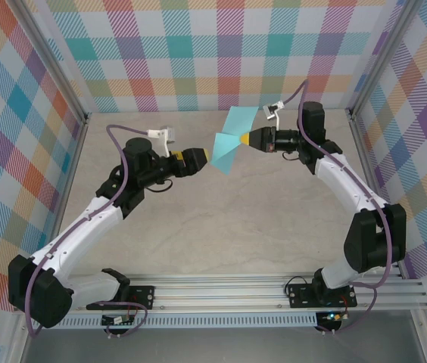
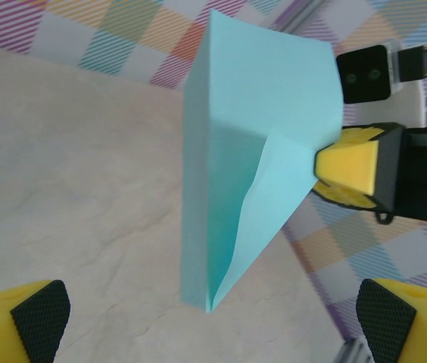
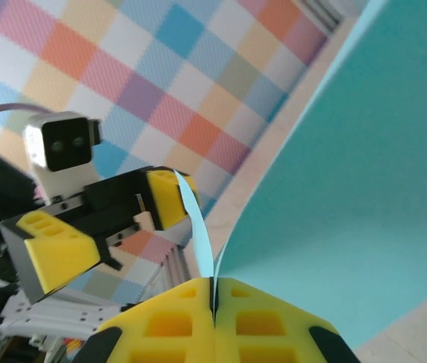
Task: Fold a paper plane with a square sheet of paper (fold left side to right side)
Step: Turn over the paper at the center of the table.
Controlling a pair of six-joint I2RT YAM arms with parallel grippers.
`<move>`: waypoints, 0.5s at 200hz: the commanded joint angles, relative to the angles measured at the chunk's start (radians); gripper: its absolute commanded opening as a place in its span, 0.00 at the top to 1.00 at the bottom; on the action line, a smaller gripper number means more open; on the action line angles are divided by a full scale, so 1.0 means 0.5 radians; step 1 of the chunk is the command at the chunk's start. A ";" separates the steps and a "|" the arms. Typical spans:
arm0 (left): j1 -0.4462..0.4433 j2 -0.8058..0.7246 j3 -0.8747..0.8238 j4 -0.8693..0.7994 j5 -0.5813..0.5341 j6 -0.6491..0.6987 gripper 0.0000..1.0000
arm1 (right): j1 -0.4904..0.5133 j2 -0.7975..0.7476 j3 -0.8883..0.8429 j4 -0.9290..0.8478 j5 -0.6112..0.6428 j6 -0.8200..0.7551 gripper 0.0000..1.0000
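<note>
- Thin turquoise sheet of paper [image 1: 227, 144], creased into a tapering wedge, hangs above the mottled beige table [image 1: 236, 227].
- Right gripper's [image 1: 244, 140] yellow jaws pinch one edge.
- Left gripper [image 1: 206, 156] gapes wide, just beside the sheet and not touching it.

The sheet of paper [image 1: 231, 141] is hanging above the counter [image 1: 236, 227], toward its far edge and a little right of centre, standing on edge clear of the surface. The right hand [image 1: 250, 139] is sitting at the sheet's right side, pinching it between closed fingers. The left hand [image 1: 207, 157] is hovering just left of the sheet, facing it, fingers spread wide and apart from it. Both arms are reaching in from bases at the counter's near edge.
</note>
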 commanded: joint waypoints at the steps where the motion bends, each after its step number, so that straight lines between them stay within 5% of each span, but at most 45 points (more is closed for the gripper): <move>1: 0.029 0.024 0.117 0.261 0.335 -0.133 0.00 | 0.025 -0.079 0.141 0.128 -0.262 0.093 1.00; 68: 0.027 0.163 0.109 0.768 0.616 -0.488 0.10 | 0.149 -0.181 0.259 0.235 -0.355 0.211 1.00; 100: 0.026 0.181 0.060 1.050 0.669 -0.681 0.29 | 0.151 -0.203 0.260 0.200 -0.331 0.211 1.00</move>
